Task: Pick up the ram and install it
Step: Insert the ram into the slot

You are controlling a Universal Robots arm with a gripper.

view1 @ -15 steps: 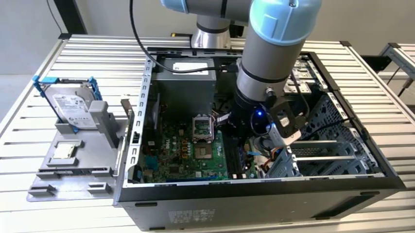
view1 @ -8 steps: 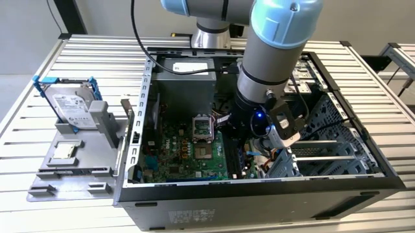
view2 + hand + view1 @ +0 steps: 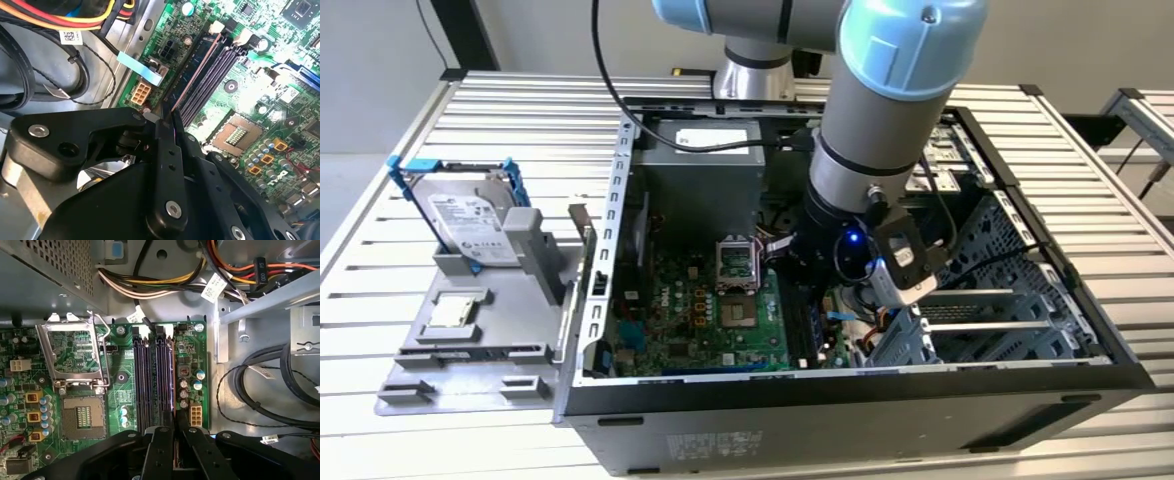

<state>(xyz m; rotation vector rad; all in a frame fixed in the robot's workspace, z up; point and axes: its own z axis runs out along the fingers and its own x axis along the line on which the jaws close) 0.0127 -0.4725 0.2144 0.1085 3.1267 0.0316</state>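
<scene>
In the exterior view my arm [image 3: 867, 140] reaches steeply down into the open computer case [image 3: 854, 400], which lies on a slatted metal table [image 3: 400, 440]; a hard drive [image 3: 460, 215] stands in a grey holder toward the exterior view's left.

In the second wrist view my gripper [image 3: 172, 116] pinches the ram [image 3: 196, 72], which runs edge-on along the outermost of the black slots [image 3: 215, 67].

In the first wrist view the motherboard [image 3: 117, 405] lies below, with cables [image 3: 260, 390] close beside the slots.
</scene>
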